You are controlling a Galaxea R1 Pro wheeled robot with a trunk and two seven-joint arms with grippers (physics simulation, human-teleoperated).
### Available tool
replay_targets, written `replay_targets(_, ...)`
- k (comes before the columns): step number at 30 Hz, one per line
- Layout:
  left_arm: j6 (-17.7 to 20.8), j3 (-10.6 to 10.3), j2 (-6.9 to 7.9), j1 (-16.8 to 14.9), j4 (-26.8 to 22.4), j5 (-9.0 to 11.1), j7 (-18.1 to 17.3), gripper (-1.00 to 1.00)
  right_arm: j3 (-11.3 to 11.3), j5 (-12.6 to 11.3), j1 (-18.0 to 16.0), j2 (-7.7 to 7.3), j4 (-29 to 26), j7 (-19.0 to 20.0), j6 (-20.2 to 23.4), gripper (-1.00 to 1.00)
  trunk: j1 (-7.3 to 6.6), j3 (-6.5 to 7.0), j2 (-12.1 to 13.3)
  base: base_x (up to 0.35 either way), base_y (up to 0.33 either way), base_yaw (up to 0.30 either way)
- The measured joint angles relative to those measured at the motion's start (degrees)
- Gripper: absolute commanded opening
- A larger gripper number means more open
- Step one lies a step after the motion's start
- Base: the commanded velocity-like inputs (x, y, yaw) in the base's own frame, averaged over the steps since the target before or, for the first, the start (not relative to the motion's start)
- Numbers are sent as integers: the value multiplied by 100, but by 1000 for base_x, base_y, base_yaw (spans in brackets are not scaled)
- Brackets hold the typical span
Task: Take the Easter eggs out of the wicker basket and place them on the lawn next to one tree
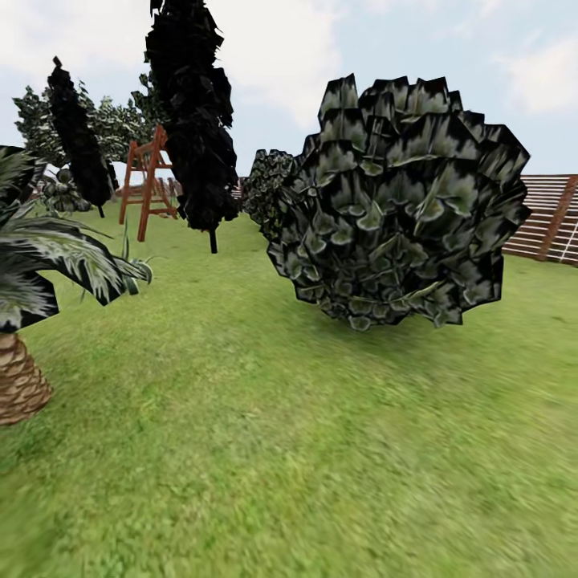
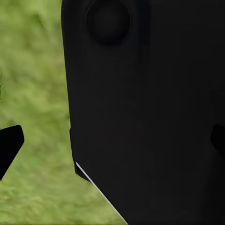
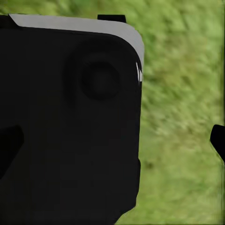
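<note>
Lawn (image 1: 265, 449) ahead with a round bush (image 1: 397, 205), a palm (image 1: 24, 281) and a fence (image 1: 554, 217); I see no basket or eggs. Both hands appear released, fingertips apart. Risk: I may clip the bush while driving.

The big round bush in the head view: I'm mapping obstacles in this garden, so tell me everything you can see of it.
The bush is a large, rounded mass of dark green leaves with pale, greyish centres, layered like scales. No trunk shows; its underside sits on or just above the lawn. It stands right of centre, upright, in front of the slatted fence, and partly covers a smaller similar bush behind it. Nothing else touches it.
</note>
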Motion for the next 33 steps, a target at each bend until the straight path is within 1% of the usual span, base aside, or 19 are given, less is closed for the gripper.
replay_targets(5, 0, 0, 0, 0, 0, 0, 0, 100, 2, 1, 0, 0, 1, 0, 0, 100, 0, 0, 0, 341, 0, 88)
replay_targets(24, 0, 0, 0, 0, 0, 2, 0, 100, 2, 0, 0, 0, 1, 0, 0, 100, 0, 0, 0, 341, 0, 3)
replay_targets(33, 0, 0, 0, 0, 0, 0, 1, 100, 2, 1, 0, 0, 1, 0, 0, 100, 0, 0, 0, 341, 0, 165)
